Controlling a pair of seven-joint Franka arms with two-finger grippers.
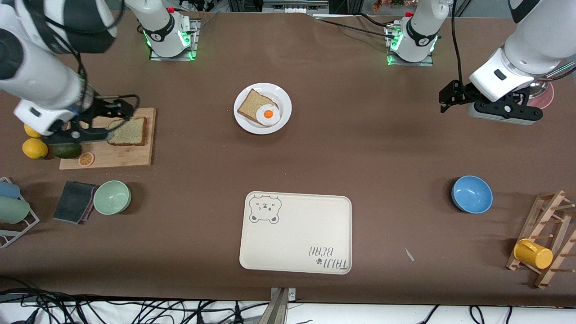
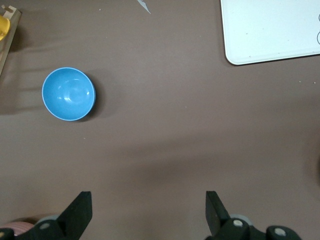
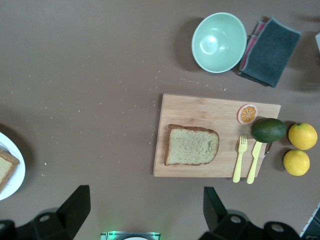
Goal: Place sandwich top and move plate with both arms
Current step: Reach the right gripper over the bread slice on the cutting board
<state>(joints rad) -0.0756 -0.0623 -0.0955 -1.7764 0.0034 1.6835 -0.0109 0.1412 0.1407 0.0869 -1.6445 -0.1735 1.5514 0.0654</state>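
The sandwich top [image 1: 128,131], a light tan slice with brown crust, lies flat on a wooden cutting board [image 1: 130,158] toward the right arm's end; it also shows in the right wrist view [image 3: 192,145]. The white plate [image 1: 284,106] sits mid-table, holding a darker bread slice [image 1: 250,105] and a fried egg [image 1: 268,114]; its edge shows in the right wrist view [image 3: 16,181]. My right gripper [image 1: 78,136] [image 3: 146,205] hangs open and empty high above the board area. My left gripper [image 1: 504,116] [image 2: 148,207] hangs open and empty over bare table at the left arm's end.
A cream bear tray [image 1: 297,234] lies nearest the front camera. A green bowl [image 1: 112,197], dark cloth [image 1: 74,201], lemons [image 1: 34,148] and avocado [image 1: 67,150] surround the board. A blue bowl [image 1: 471,194] and a mug rack [image 1: 546,245] stand toward the left arm's end.
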